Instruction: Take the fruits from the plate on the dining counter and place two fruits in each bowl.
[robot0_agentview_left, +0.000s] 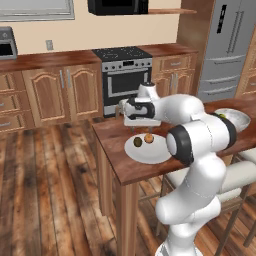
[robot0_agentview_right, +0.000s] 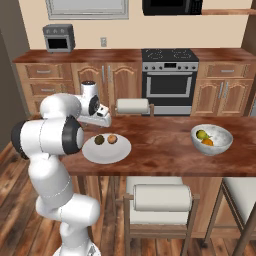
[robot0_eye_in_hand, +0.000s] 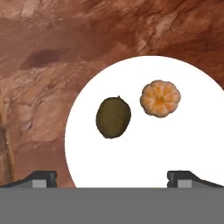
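We are hovering the gripper (robot0_eye_in_hand: 112, 178) with its jaws spread wide and nothing between them, looking straight down over the plate (robot0_eye_in_hand: 183, 148) on the dining counter (robot0_agentview_right: 165, 145). Two fruits are sitting on the plate: the dark olive-brown fruit (robot0_eye_in_hand: 113, 117) near the plate's middle, and the tan-orange fruit (robot0_eye_in_hand: 160, 98), showing peeled segments, just beside it but apart. Well away from the plate along the counter, one bowl (robot0_agentview_right: 211, 139) is already holding the pear (robot0_agentview_right: 201, 134) and the orange (robot0_agentview_right: 207, 142); we see no second bowl. We are judging both plate fruits as light and small, so weight is no issue. The olive-brown one looks firm, smooth and egg-shaped, likely to roll or squirt out, so we are aiming to pinch it across its narrow middle. The segmented one looks softer and squashable, so a gentle squeeze across its widest part seems best.
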